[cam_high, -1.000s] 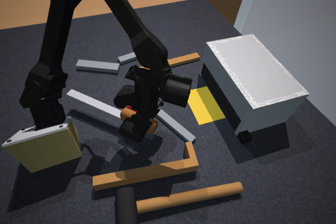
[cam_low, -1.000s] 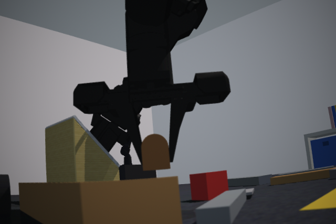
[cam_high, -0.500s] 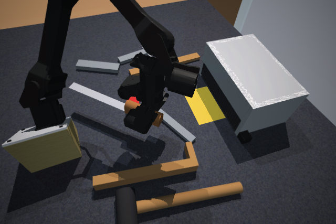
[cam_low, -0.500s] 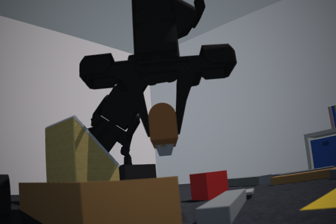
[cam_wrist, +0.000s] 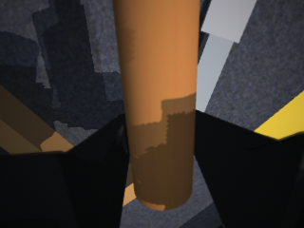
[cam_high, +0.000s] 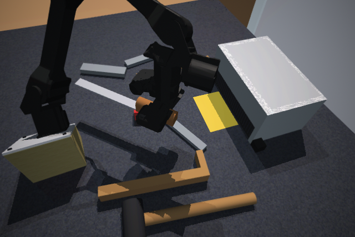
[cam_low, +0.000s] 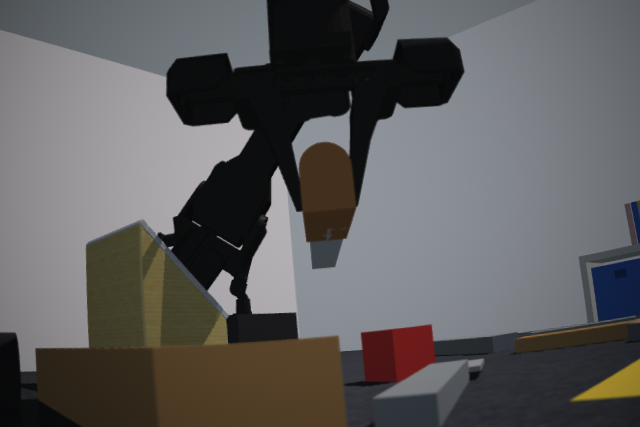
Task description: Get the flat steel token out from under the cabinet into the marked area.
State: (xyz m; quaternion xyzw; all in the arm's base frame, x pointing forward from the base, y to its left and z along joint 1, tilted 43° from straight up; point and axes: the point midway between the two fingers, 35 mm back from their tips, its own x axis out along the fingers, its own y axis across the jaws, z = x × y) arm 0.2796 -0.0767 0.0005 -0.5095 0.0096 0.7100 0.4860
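My gripper point(cam_high: 163, 111) point(cam_low: 328, 204) point(cam_wrist: 157, 120) is shut on the orange-brown handle point(cam_high: 143, 104) point(cam_low: 325, 171) point(cam_wrist: 161, 71) of a flat-bladed tool, with one finger on each side. The tool hangs above the table. Its long pale blade point(cam_high: 106, 92) point(cam_low: 324, 254) points away from the cabinet in the top view. The white-topped cabinet point(cam_high: 272, 74) stands at the right, with dark vent slots point(cam_high: 234, 105) low on its front. The yellow marked area point(cam_high: 212, 111) point(cam_low: 620, 383) point(cam_wrist: 290, 116) lies in front of it. I cannot make out the token in any view.
A red cube point(cam_high: 135, 114) point(cam_low: 398, 355) and a grey bar tool point(cam_high: 189, 136) point(cam_low: 413, 388) point(cam_wrist: 215, 66) lie below my gripper. An L-shaped wooden stick point(cam_high: 155, 183) point(cam_low: 232, 381) and a mallet point(cam_high: 206, 207) lie at the front. A yellowish wedge block point(cam_high: 48, 156) point(cam_low: 114, 298) stands left.
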